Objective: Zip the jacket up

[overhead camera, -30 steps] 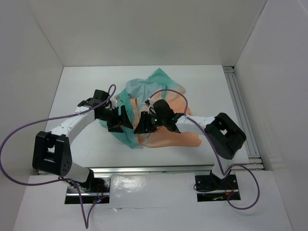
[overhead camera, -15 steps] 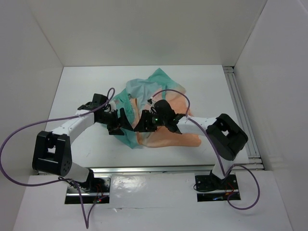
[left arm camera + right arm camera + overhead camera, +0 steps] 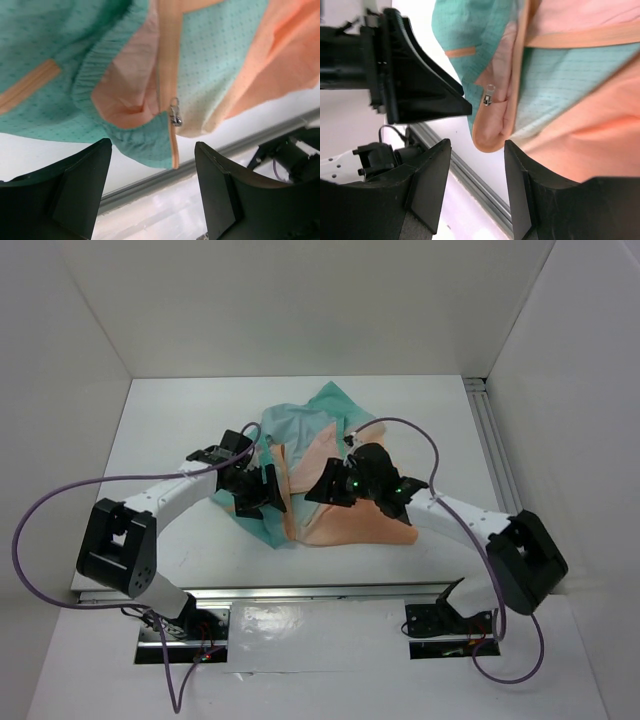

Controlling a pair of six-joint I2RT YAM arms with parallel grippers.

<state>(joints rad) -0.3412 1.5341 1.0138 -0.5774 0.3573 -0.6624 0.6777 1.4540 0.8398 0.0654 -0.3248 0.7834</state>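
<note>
Top external: fixed high behind arm bases, faces down and forward. Far off, takes in whole desk (image 3: pixel 160 420), both arms, jacket (image 3: pixel 310 425).
Left wrist: rides on left end effector (image 3: pixel 152 150), looks out between own fingers, very near fabric. Zipper pull (image 3: pixel 175 116) just ahead of end effector, desk front edge beyond.
Right wrist: rides on right end effector (image 3: pixel 477 150), equally near, view rolled sideways. Left end effector in frame beside it.
Shared: both wrist views show zipper pull and jacket hem. Top view holds same spot mid-frame.
</note>
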